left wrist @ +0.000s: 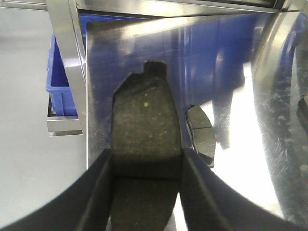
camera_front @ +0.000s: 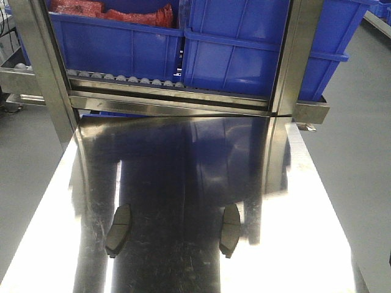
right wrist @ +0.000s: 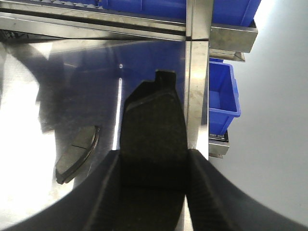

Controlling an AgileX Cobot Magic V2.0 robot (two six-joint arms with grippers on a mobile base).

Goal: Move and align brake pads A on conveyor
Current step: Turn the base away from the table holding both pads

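- Brake pads A (camera_front: 118, 230) (camera_front: 230, 229): two lie flat on the shiny steel bench (camera_front: 183, 159), well apart, one left and one right, their long sides running away from the front camera and roughly parallel.
- Two more pads sit in the claws and show only in the wrist views; neither touches the bench.
- Two large blue bins stand on a roller rack (camera_front: 122, 79) beyond the bench; the left bin (camera_front: 116, 46) holds red mesh bags (camera_front: 116, 11); the right bin (camera_front: 244, 55) hides its contents.
- A smaller blue bin (left wrist: 60, 82) sits off the bench's left edge and another (right wrist: 222, 96) off its right edge; what they hold cannot be told.
- Left claw (left wrist: 147, 154): its black fingers (left wrist: 98, 192) press both long edges of the left held pad (left wrist: 144, 110), friction face to the camera, tab pointing away; one lying pad (left wrist: 200, 134) shows near its right.
- Right claw (right wrist: 154, 154): narrowed the same way on the right held pad (right wrist: 154, 115), over the bench's right edge; a lying pad (right wrist: 77, 154) shows to its left.
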